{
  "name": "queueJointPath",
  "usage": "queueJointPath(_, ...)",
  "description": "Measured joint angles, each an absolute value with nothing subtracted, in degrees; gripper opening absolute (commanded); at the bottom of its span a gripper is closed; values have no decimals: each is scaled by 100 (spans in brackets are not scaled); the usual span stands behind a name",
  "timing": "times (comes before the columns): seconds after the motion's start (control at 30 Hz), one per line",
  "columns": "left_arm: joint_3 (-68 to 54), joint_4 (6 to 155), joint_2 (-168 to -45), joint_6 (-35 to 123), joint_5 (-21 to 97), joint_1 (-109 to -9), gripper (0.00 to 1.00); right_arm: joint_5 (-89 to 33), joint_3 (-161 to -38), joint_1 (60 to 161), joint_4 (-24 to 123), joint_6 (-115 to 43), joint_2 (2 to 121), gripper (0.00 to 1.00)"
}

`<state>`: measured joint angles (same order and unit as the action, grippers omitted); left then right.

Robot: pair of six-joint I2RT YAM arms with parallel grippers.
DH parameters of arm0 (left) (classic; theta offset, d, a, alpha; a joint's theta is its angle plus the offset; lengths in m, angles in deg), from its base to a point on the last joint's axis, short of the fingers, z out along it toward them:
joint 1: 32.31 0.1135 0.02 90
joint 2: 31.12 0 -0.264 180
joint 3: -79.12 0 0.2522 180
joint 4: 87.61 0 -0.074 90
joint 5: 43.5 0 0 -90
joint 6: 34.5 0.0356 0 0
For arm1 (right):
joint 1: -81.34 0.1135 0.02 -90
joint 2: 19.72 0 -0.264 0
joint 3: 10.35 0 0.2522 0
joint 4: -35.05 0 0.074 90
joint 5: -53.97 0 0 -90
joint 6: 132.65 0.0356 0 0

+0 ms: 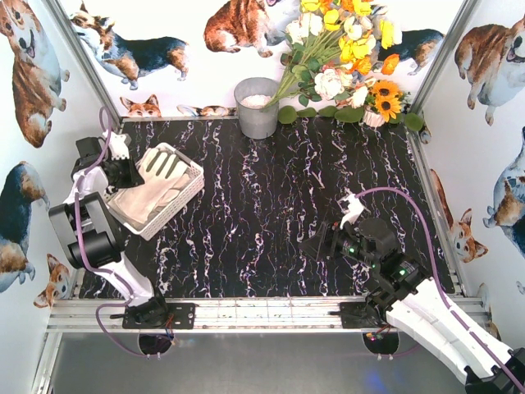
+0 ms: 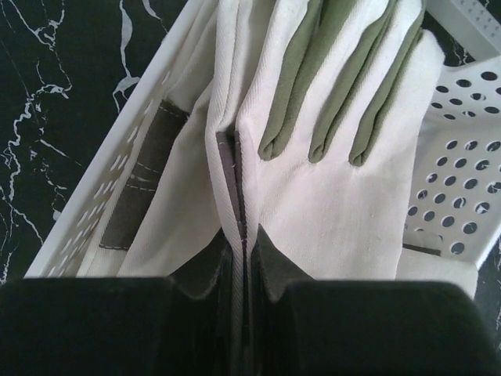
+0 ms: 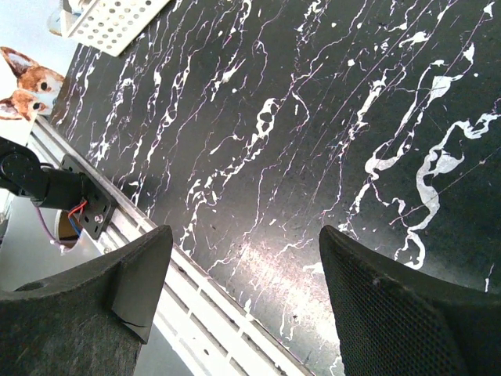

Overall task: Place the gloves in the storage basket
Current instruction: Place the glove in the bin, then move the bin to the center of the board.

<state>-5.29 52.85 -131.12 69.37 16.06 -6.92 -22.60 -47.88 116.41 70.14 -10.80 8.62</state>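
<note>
**Nothing legible in any of my views**

From both my wrists and from the overhead camera I find no word, number, brand mark or sign that I can read. The gloves (image 2: 329,196) show plain cream cloth with grey-olive patches, and the grey sewn strips on them carry no print I can make out. The storage basket (image 2: 462,157) shows only holes and slots in its white plastic. The walls (image 1: 205,74) bear dog pictures, without lettering.
</note>
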Motion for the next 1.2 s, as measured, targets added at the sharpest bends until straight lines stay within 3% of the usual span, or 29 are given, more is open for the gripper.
queueJointPath(0.1, -529, 5399, -13215, 6935, 1687, -690, 0, -2260, -4788, 11641, 7007, -1080, 890, 77)
queueJointPath(0.3, -505, 5611, -13318, 6955, 2017, -694, 27, -2258, -4788, 11641, 7007, -1064, 927, 78)
queueJointPath(0.53, -247, 5938, -13108, 6966, 2515, -851, 40, -2240, -4788, 11641, 7005, -1012, 932, 77)
queueJointPath(0.73, 52, 6236, -12155, 6789, 3219, -980, 51, -2219, -4788, 11641, 7005, -955, 932, 77)
queueJointPath(0.83, 133, 6459, -11630, 6646, 3554, -985, 51, -2219, -4788, 11641, 7005, -953, 932, 77)
queueJointPath(1.03, 443, 6749, -11143, 6104, 3401, -1000, 34, -2219, -4788, 11641, 7000, -953, 942, 77)
queueJointPath(1.2, 784, 6585, -11366, 5770, 3156, -1107, 32, -2223, -4788, 11641, 7003, -968, 980, 77)
